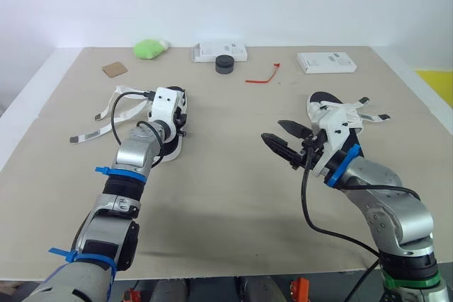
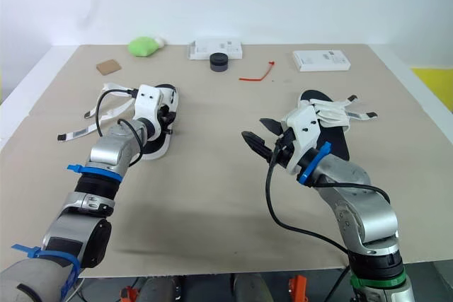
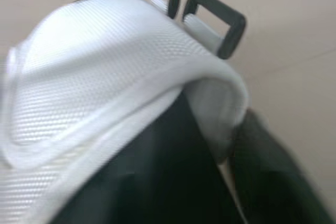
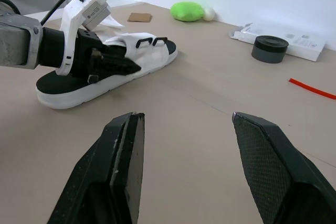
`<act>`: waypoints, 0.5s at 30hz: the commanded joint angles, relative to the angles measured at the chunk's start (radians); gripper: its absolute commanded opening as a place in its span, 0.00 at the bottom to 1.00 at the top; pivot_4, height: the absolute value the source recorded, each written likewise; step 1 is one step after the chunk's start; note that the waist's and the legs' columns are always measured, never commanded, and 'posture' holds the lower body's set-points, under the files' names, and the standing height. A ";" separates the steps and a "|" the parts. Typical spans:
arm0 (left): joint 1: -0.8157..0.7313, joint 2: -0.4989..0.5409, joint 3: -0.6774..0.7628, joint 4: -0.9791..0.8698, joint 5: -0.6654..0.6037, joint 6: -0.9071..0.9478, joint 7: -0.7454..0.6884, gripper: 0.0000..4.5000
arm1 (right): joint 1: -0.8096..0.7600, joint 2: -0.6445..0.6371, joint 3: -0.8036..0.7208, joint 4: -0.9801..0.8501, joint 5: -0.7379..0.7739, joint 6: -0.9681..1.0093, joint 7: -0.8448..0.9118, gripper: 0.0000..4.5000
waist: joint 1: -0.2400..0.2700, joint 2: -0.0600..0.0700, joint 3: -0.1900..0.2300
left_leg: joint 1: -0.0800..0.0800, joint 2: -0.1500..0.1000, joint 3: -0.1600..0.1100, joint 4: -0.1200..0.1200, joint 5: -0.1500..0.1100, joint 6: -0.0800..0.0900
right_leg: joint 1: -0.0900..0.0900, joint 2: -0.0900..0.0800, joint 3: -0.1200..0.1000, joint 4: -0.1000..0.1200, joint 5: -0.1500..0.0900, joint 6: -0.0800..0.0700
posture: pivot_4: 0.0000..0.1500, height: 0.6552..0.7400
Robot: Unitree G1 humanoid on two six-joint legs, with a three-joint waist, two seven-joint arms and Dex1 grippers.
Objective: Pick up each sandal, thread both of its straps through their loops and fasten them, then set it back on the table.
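Currently the left gripper is sitting over the left sandal; it is closing on the sandal. The right gripper is hovering open, with the right sandal lying just behind it.

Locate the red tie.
In the head views, the red tie lies far back on the table, between the black round object and the right white box.

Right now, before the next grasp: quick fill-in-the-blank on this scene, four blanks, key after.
1. The right gripper has its jaws ____ above the bare table.
2. The left gripper is at the sandal on the robot's ____ side.
3. The thin tie beside the black puck is ____.
4. The blob at the table's far edge is ____.
Missing: open; left; red; green.
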 commanded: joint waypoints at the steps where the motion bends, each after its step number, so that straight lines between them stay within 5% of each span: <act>1: -0.014 0.003 0.008 0.008 0.020 -0.027 -0.003 0.01 | -0.010 -0.007 -0.016 -0.027 0.001 -0.011 0.002 0.66 | 0.000 0.000 0.000 | 0.000 0.000 0.000 0.000 0.000 0.000 | 0.000 0.000 0.000 0.000 0.000 0.000 | 1.00 1.00; 7: 0.017 0.013 -0.012 -0.034 0.039 -0.061 -0.048 0.01 | -0.001 -0.024 -0.043 -0.043 0.025 0.009 0.009 0.66 | 0.000 0.000 0.000 | 0.000 0.000 0.000 0.000 0.000 0.000 | 0.000 0.000 0.000 0.000 0.000 0.000 | 1.00 1.00; 15: 0.215 0.162 -0.086 -0.278 0.001 -0.334 -0.458 0.01 | 0.015 -0.101 -0.153 -0.031 0.191 0.095 0.114 0.66 | -0.001 0.000 0.000 | 0.000 0.000 0.000 -0.002 0.000 0.000 | -0.001 0.000 0.001 0.000 0.000 -0.002 | 1.00 1.00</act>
